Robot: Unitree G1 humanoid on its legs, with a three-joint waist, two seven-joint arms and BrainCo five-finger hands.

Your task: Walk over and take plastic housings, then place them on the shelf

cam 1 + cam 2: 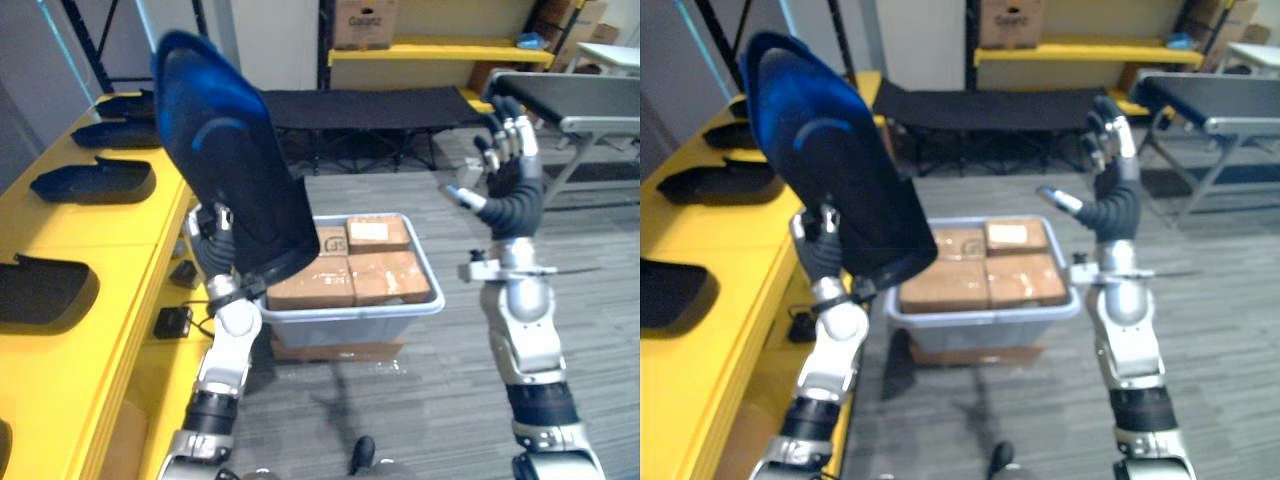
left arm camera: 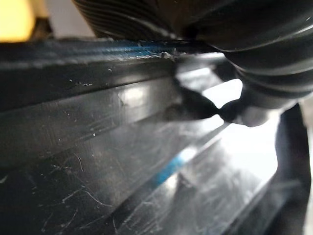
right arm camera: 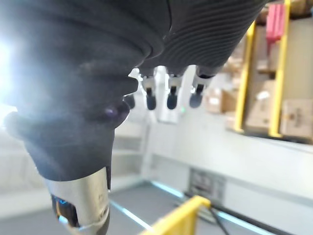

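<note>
Step in hand, as judged: carry-and-place. One housing is lifted and not yet on the shelf.

Left of frame: the yellow shelf (image 1: 110, 225) runs along the left edge, from upper left to lower left. The shelved housings (image 1: 92, 181) lie flat on it in a row, dark and shallow. Count: four clear. A dark sliver at the bottom left corner may be a fifth; cannot tell.

Left of centre: the left robot hand (image 1: 208, 232) is grasping the held housing (image 1: 232, 170) by its lower edge. In the left wrist view the scratched plastic sits right against the hand's ribbed cover. Count: one held housing, dark blue, standing upright and leaning toward the upper left. It is in the air beside the shelf's edge and covers part of the bin behind it.

Centre: the grey bin (image 1: 345, 315) stands on a cardboard box on the floor. Inside are cardboard boxes (image 1: 388, 275), four in all, two by two, one partly hidden by the held housing.

Right of centre: the right robot hand (image 1: 508, 160) is raised, with its fingers straight and relaxed, carrying nothing.

Next move, as judged: swing the held housing left over a bare yellow stretch between two shelved housings. Then turn it from upright to flat, set it down and let go. The turn needs room so its long edge does not knock a neighbour.
</note>
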